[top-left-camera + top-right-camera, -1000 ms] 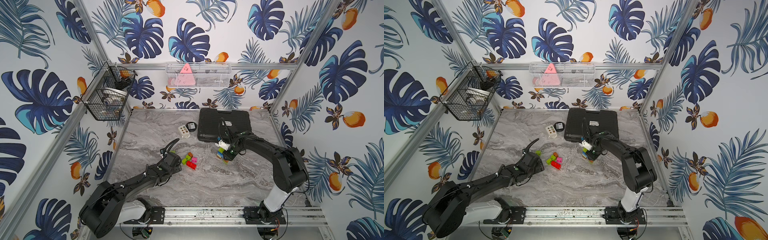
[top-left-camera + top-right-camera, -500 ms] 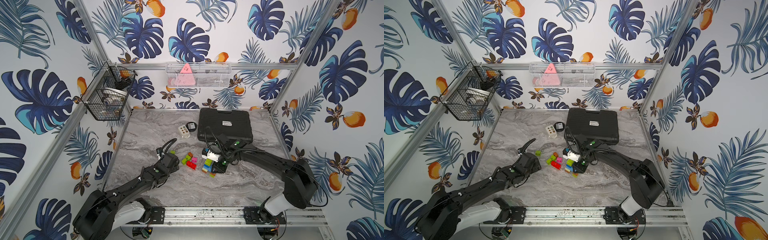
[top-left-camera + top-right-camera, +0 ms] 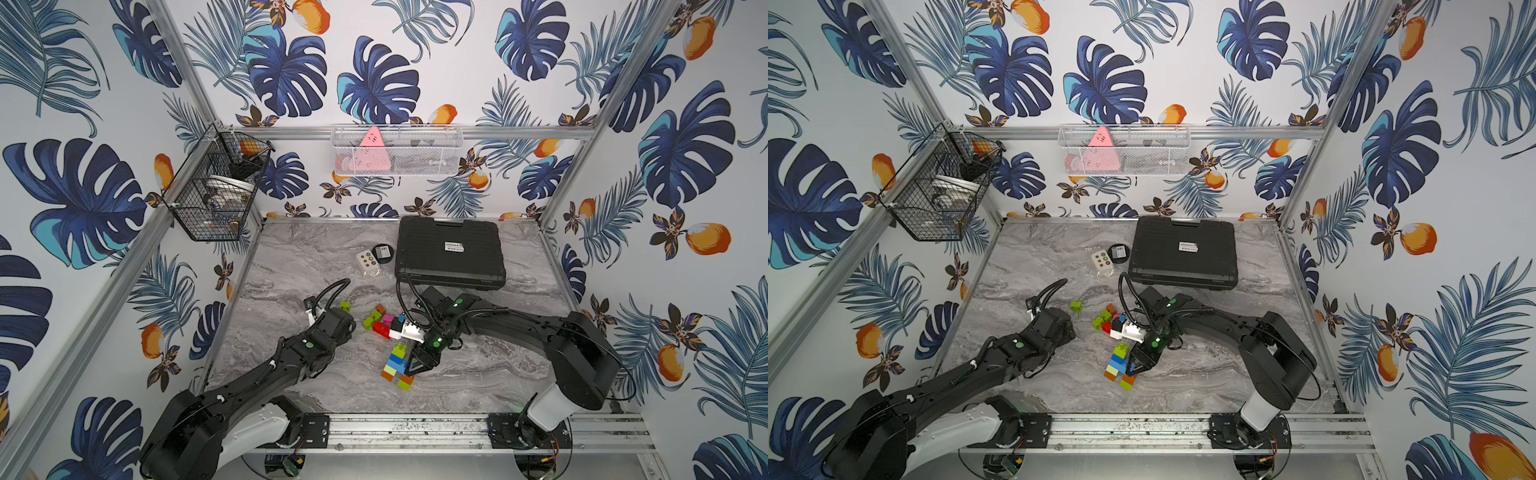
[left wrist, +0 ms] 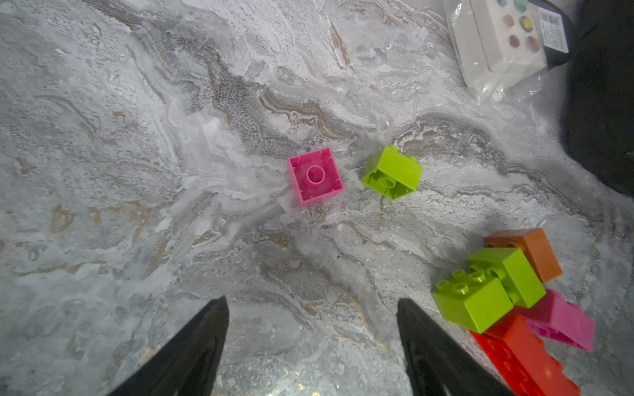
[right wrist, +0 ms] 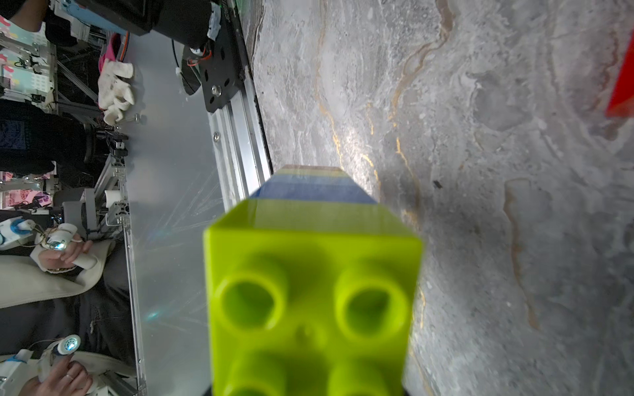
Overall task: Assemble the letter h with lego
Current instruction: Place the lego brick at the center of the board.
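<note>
Striped lego stack (image 3: 395, 360) in right claw (image 3: 417, 368); loose bricks (image 3: 371, 321) nearby.

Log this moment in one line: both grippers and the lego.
left gripper: open, empty, over table | right gripper: shut on stack | loose bricks: heaped near stack

Black left arm (image 3: 266, 370), black right arm (image 3: 523, 326), both white-shelled at the base, black cables looping, small green dots, lights perhaps.

Black case (image 3: 451, 253) beside dotted card (image 3: 367, 261), round puck (image 3: 382, 252).
</note>
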You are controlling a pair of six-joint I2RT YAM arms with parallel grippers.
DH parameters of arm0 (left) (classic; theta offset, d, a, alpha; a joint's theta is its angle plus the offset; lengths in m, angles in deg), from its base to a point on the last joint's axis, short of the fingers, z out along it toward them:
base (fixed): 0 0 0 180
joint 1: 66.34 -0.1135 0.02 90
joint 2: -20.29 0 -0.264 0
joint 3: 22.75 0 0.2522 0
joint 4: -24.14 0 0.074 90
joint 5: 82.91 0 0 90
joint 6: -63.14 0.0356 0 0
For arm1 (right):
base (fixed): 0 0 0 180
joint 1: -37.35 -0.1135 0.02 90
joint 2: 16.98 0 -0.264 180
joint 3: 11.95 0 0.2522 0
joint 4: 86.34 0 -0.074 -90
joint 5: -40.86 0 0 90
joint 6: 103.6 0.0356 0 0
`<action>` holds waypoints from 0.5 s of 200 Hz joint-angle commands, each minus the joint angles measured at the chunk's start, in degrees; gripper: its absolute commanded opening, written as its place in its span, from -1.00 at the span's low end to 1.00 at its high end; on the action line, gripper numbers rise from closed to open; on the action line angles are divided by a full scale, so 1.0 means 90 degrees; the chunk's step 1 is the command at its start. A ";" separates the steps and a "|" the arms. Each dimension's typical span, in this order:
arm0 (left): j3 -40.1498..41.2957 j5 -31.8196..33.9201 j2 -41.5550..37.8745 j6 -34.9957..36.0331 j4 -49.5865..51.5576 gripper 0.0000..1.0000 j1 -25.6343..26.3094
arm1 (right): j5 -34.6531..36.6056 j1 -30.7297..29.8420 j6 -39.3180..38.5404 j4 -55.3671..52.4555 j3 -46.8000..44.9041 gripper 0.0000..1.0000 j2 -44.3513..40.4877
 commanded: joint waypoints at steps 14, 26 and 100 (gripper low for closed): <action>0.0007 0.0367 -0.0138 -0.0176 0.0209 0.65 -0.0007 | -0.0677 -0.0227 0.0133 0.0431 0.0269 -0.35 0.0629; 0.0026 0.0404 -0.0185 -0.0188 0.0220 0.65 -0.0007 | -0.0656 -0.0271 0.0159 0.0489 0.0347 -0.35 0.0875; 0.0046 0.0507 -0.0224 -0.0251 0.0279 0.65 -0.0007 | -0.0920 -0.0288 0.0234 0.0253 0.0955 -0.14 0.2039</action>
